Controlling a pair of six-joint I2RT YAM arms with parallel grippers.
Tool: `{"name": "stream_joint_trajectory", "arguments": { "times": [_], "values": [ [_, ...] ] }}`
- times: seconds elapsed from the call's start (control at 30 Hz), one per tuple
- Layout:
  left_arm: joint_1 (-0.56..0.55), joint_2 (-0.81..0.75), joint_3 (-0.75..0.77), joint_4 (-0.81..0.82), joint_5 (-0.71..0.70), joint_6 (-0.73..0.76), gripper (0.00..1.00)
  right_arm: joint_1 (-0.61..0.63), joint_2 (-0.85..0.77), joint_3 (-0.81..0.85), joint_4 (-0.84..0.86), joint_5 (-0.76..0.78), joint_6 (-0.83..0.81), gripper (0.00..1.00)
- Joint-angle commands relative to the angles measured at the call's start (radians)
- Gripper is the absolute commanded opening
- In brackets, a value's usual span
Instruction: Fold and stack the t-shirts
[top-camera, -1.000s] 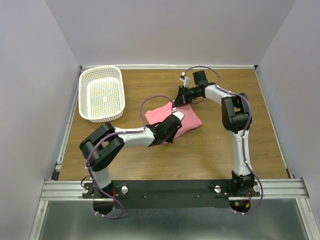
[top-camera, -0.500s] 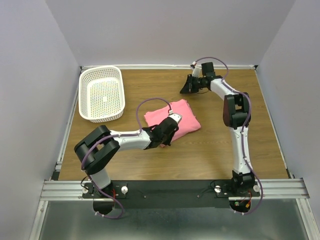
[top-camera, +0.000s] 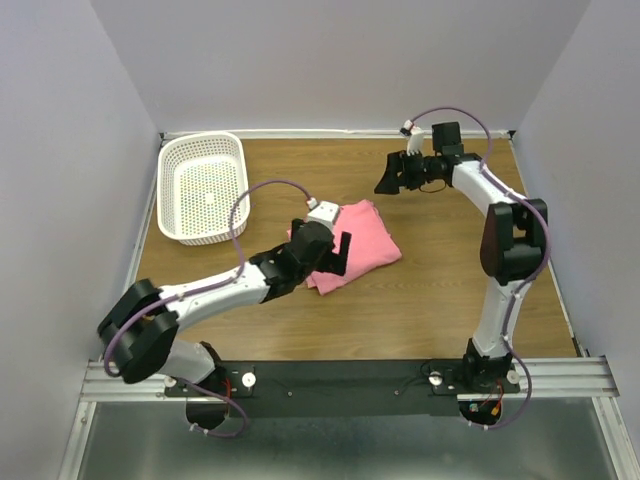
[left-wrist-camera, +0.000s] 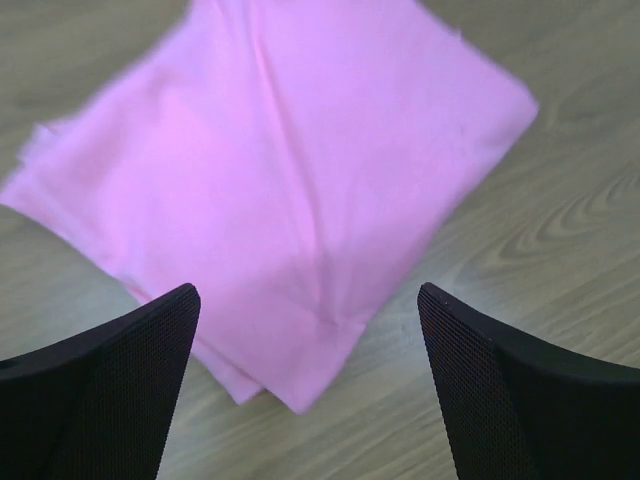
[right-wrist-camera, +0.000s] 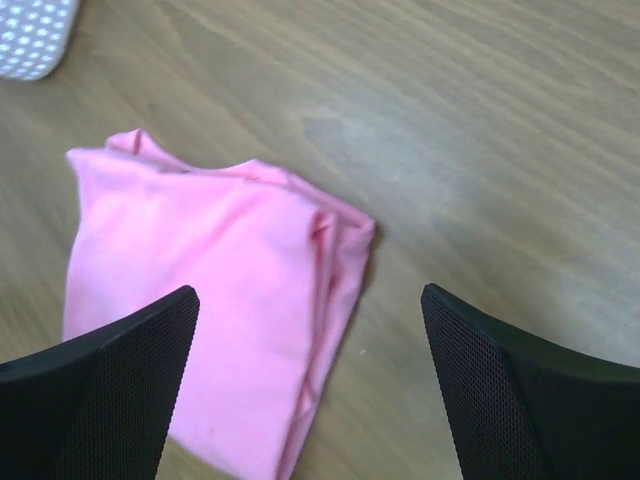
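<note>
A salmon-pink t-shirt (top-camera: 362, 240) lies folded into a flat packet on the wooden table, near its middle. My left gripper (top-camera: 337, 254) hovers over the packet's near-left corner, open, with nothing between its fingers. In the left wrist view the t-shirt (left-wrist-camera: 290, 170) fills the space ahead of the left gripper (left-wrist-camera: 305, 292), its near corner between the fingertips. My right gripper (top-camera: 389, 176) hangs open behind and to the right of the shirt, apart from it. In the right wrist view the t-shirt (right-wrist-camera: 200, 290) lies below and left of the right gripper (right-wrist-camera: 309, 292), its folded edge bunched.
A white perforated basket (top-camera: 205, 187) stands at the back left of the table; its corner (right-wrist-camera: 30, 35) shows in the right wrist view. Bare wood surrounds the shirt. Grey walls close the table on three sides.
Both grippers have opened. The left one has let go of the shirt and risen above it. The right one has drawn back to the right, away from the shirt.
</note>
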Motion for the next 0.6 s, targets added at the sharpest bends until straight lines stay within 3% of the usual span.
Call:
{"name": "stream_joint_trajectory", "arguments": {
  "times": [0.0, 0.03, 0.17, 0.37, 0.47, 0.57],
  "values": [
    [0.091, -0.12, -0.086, 0.11, -0.051, -0.053, 0.98, 0.005, -0.123, -0.202, -0.018, -0.03, -0.144, 1.0],
    [0.164, -0.134, -0.101, 0.146, 0.032, -0.062, 0.98, 0.007, -0.138, -0.228, -0.019, -0.025, -0.15, 1.0],
    [0.262, -0.235, -0.17, 0.19, 0.109, -0.071, 0.98, 0.047, -0.139, -0.304, -0.02, 0.021, -0.181, 1.0],
    [0.294, -0.47, -0.279, 0.249, 0.187, -0.06, 0.97, 0.102, -0.105, -0.322, -0.026, 0.085, -0.154, 0.97],
    [0.305, -0.467, -0.348, 0.353, 0.287, -0.105, 0.91, 0.102, -0.086, -0.321, -0.032, 0.12, -0.137, 0.95],
    [0.308, -0.356, -0.355, 0.459, 0.367, -0.148, 0.8, 0.102, -0.071, -0.333, -0.036, 0.141, -0.123, 0.93]
  ]
}}
